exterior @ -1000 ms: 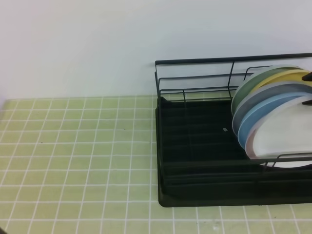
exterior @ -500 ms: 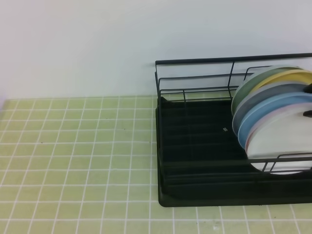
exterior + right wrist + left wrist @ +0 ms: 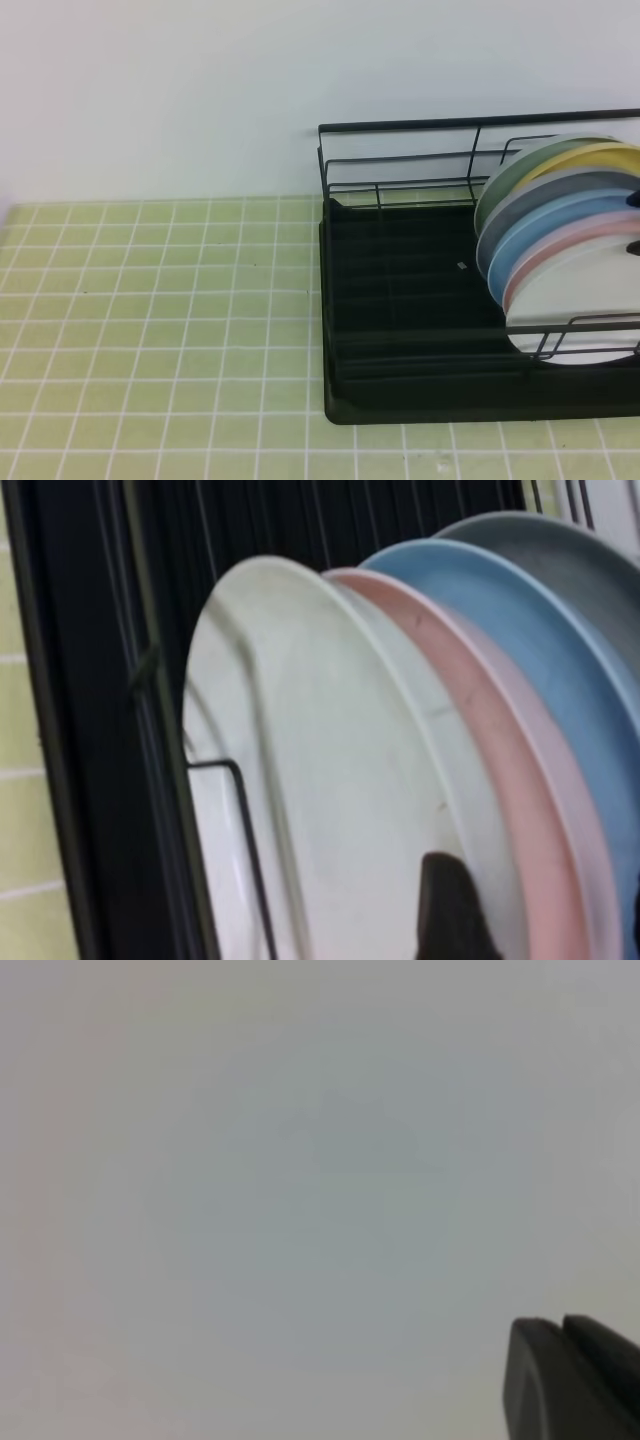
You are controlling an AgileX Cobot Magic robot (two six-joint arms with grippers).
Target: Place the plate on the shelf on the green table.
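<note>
The green tiled worktop point(image 3: 160, 320) carries the black wire dish rack point(image 3: 400, 300) at its right side, and a row of plates stands on edge at the rack's right end. Over the last second the white plate point(image 3: 575, 305) at the front of that row has dropped a little lower and tipped forward from the pale pink plate point(image 3: 590, 240), so that more of the pink rim now shows behind it, with the light blue plate point(image 3: 560, 215) behind that.

In the right wrist view the white plate leans upright against the pink one, its lower part behind a rack rail. The right fingers point(image 3: 455, 910) have been spreading; one dark tip lies in front of the plate's face, and whether it touches cannot be told. That suggests the plate is being released into its slot, the placement nearly finished.

The left fingers point(image 3: 570, 1375) are clenched on nothing, facing a blank wall.
</note>
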